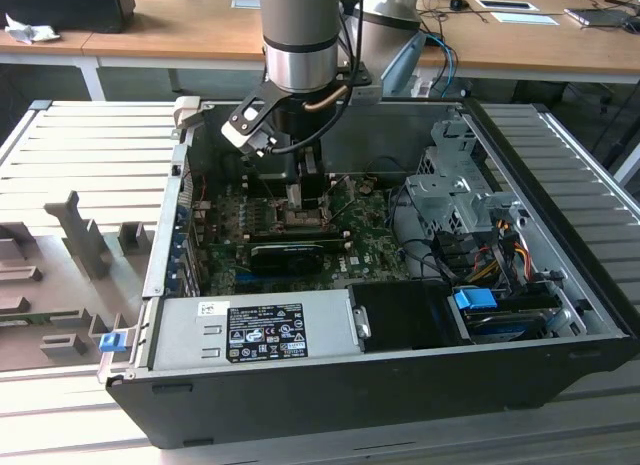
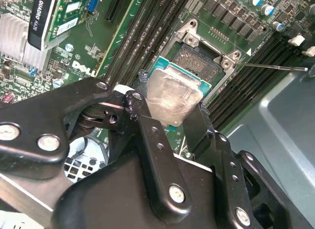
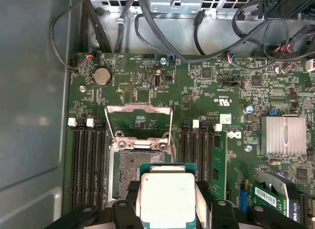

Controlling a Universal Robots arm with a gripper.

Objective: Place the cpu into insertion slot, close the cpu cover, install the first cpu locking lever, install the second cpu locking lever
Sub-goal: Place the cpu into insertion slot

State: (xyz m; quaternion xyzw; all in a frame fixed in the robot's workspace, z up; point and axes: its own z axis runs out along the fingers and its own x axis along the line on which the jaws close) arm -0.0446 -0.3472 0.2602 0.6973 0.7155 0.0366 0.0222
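Clamping the cpu (image 3: 167, 202) by two opposite edges in the gripper (image 2: 170, 107) | holding it over the edge of the open insertion slot (image 2: 199, 59), not yet seated | leaving the cpu cover (image 3: 139, 109) lifted up on its hinge

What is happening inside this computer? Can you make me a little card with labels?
place: open computer case with a green motherboard inside
gripper: shut on the cpu
cpu: silvery square, held just above the board, not seated
socket: bare, nothing in it
cpu cover: swung up, open
steps done: none yet; the chip is not yet in its slot
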